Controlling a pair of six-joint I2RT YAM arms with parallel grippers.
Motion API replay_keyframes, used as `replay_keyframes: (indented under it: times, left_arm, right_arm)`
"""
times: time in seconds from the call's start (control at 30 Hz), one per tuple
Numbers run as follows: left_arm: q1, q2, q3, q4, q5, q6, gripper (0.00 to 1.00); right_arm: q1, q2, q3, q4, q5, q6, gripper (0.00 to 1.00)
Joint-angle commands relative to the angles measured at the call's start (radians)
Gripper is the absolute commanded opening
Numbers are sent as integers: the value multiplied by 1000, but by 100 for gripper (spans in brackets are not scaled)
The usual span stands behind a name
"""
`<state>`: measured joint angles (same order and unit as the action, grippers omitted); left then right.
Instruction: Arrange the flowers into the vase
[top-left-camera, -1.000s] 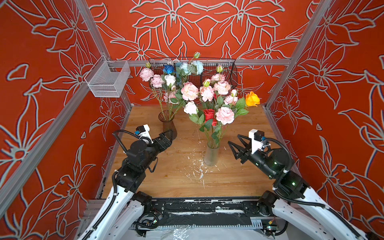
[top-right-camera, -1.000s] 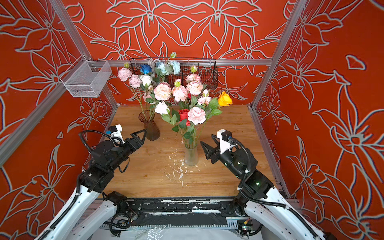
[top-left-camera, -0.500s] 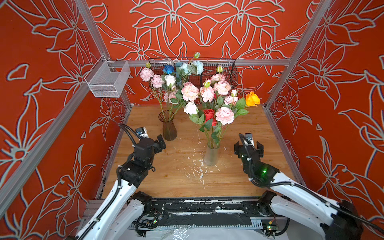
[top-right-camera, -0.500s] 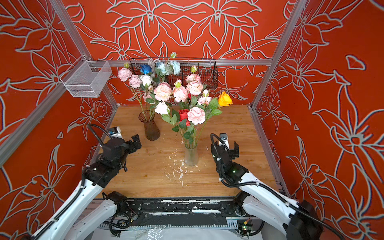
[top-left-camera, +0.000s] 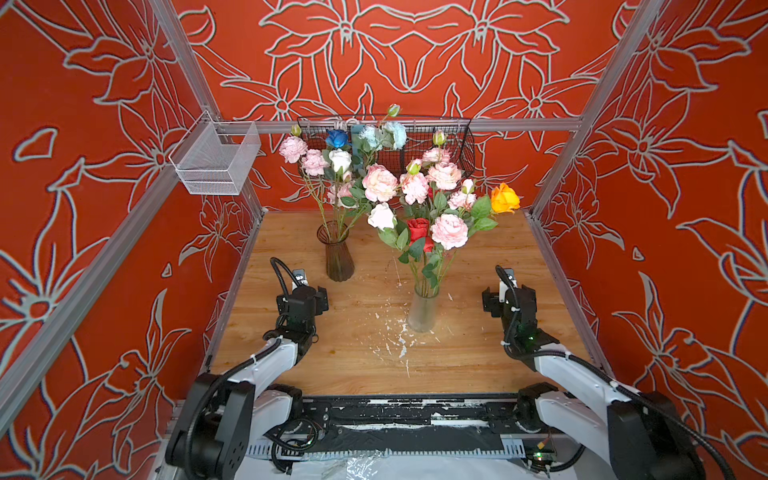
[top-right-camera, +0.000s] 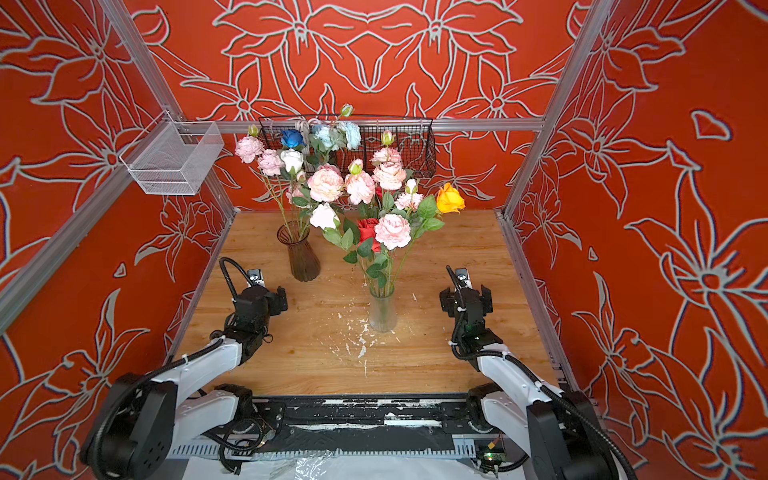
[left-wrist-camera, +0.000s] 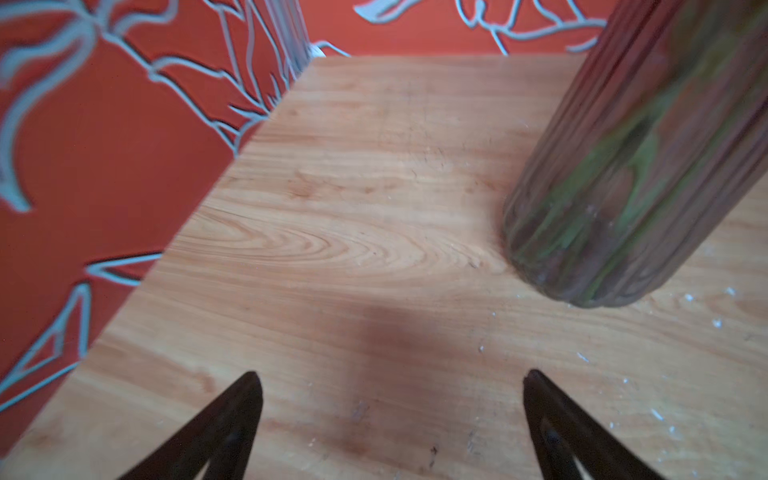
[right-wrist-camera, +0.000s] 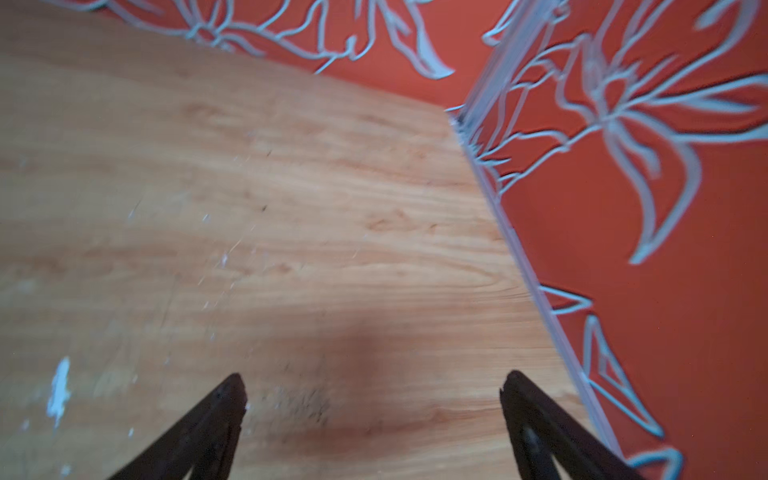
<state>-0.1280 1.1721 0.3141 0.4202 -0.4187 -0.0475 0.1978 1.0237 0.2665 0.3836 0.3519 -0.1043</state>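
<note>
The flowers (top-left-camera: 449, 230) stood in the clear vase (top-left-camera: 423, 309) on the counter (top-left-camera: 365, 357), with more in a dark vase (top-left-camera: 338, 257) behind it to the left. The left gripper (left-wrist-camera: 391, 374) hung left of the clear vase, wide open and empty. The right gripper (right-wrist-camera: 372, 375) hung to the clear vase's right, likewise open and empty.

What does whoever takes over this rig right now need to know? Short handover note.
Left end effector: open, empty, near the dark vase, not touching it.
Right end effector: open, empty, over bare table.
Flowers: all visible stems stand in the dark vase or the clear vase; none lies on the table.
Done: arranging looks complete.
Left: probably nothing; check the black basket behind the blooms, which is partly hidden.
</note>
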Motion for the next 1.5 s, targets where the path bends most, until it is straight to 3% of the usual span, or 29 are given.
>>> replay_keyframes:
  times: [0.0,0.07,0.3,0.37,0.43,0.5,0.57,0.6,0.63,0.7,0.77,0.83,0.9,0.97,1.47]
  left_arm:
    - [24,55,21,142,80,37,97]
    - [38,122,-18,271,89,29,97]
    - [73,177,27,212,152,15,97]
    - [82,175,35,197,164,9,97]
    - [82,176,33,197,166,11,97]
    - [82,175,33,198,166,11,97]
    - [82,176,33,198,166,11,97]
    - [82,175,33,198,166,10,97]
    - [82,175,33,198,167,10,97]
    - [84,176,34,197,169,10,97]
    - [85,175,35,195,170,9,97]
    - [85,176,34,195,172,9,97]
    - [85,176,34,195,172,9,97]
    - [85,177,36,193,172,9,97]
    - [87,177,36,194,172,8,97]
  right_arm:
    - [-52,1,-16,90,-195,-14,97]
    - [-69,2,-38,155,-207,21,97]
    - [-126,57,-64,307,-278,114,98]
    - [-127,87,-25,257,-301,64,98]
    - [-127,129,-48,373,-302,54,97]
    - [-127,229,-63,493,-276,52,97]
    - [-129,429,-17,622,-206,78,97]
    - [-119,436,33,540,-142,95,97]
    - [-139,366,71,339,-162,121,97]
    - [-143,422,44,490,-129,124,97]
    - [-144,383,66,371,-128,137,97]
    - [-144,417,47,472,-128,127,97]
    - [-144,389,63,388,-129,131,97]
    - [-138,406,49,449,-132,117,97]
    - [-133,388,46,431,-126,116,97]
